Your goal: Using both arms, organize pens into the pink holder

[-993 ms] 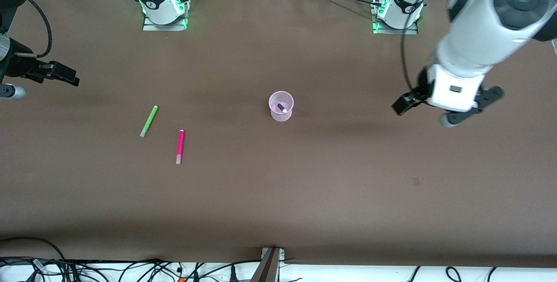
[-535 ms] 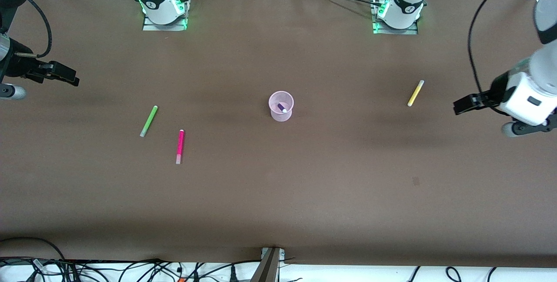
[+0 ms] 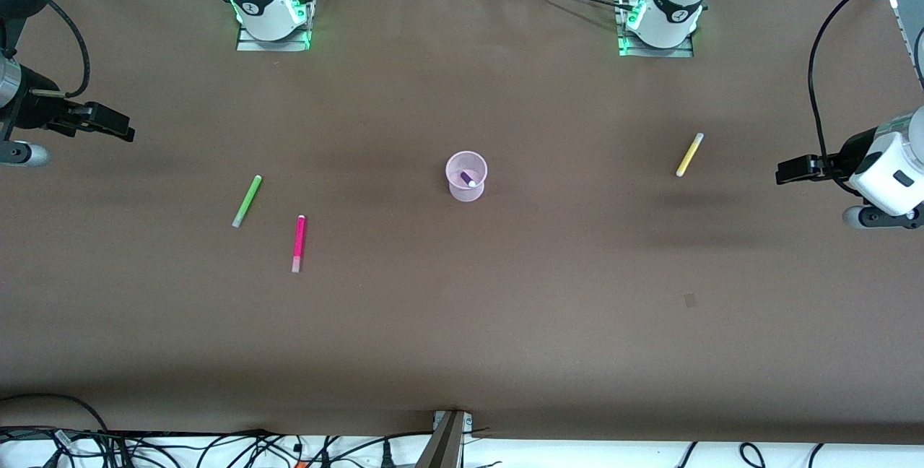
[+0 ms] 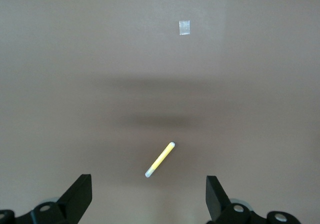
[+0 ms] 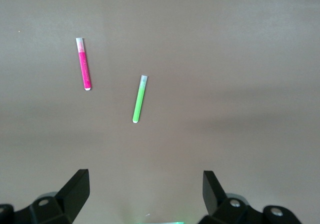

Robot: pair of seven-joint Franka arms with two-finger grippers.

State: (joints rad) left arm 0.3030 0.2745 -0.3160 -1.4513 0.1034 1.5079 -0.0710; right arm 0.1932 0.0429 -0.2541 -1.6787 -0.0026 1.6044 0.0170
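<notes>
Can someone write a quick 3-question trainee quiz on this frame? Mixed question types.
1. True or false: the purple pen is already in the pink holder.
2. How many pens lie loose on the table?
A) one B) two C) three
3. Fill in: of the green pen and the magenta pen, the ______ one lies nearer the front camera.

Key
1. True; it stands inside the holder.
2. C; green, magenta and the yellow pen.
3. Magenta.

For reference: the left hand hangs open over the left arm's end near the yellow pen; the right hand hangs open over the right arm's end. Neither holds anything.
</notes>
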